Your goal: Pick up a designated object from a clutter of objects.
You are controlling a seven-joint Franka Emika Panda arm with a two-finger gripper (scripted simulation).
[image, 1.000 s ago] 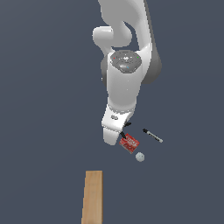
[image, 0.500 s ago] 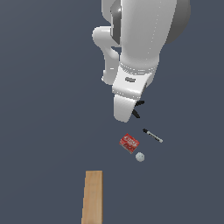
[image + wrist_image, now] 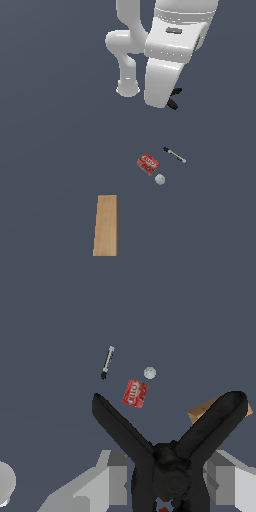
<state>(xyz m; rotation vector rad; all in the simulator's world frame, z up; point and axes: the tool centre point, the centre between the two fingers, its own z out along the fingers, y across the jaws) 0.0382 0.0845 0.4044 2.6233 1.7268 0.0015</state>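
The designated object (image 3: pixel 167 453), a small black thing with two splayed prongs, is clamped between my gripper's (image 3: pixel 169 476) grey fingers (image 3: pixel 116 472) in the wrist view. In the exterior view its black prongs (image 3: pixel 174 98) stick out from behind the white hand, high above the floor. The gripper is shut on it. Below lies the rest of the clutter of objects: a red flat packet (image 3: pixel 148 163), a small white ball (image 3: pixel 160 179) and a black-and-white marker pen (image 3: pixel 174 155). The wrist view also shows the packet (image 3: pixel 135 393), ball (image 3: pixel 149 373) and pen (image 3: pixel 107 362).
A tan wooden block (image 3: pixel 105 225) lies at the bottom of the exterior view, apart from the small items; one corner of the block (image 3: pixel 204 408) shows behind a prong in the wrist view. The floor is plain dark grey.
The arm has risen from just beside the red packet to well above the clutter, carrying the black pronged thing up with it. Packet, ball, pen and block have stayed put.
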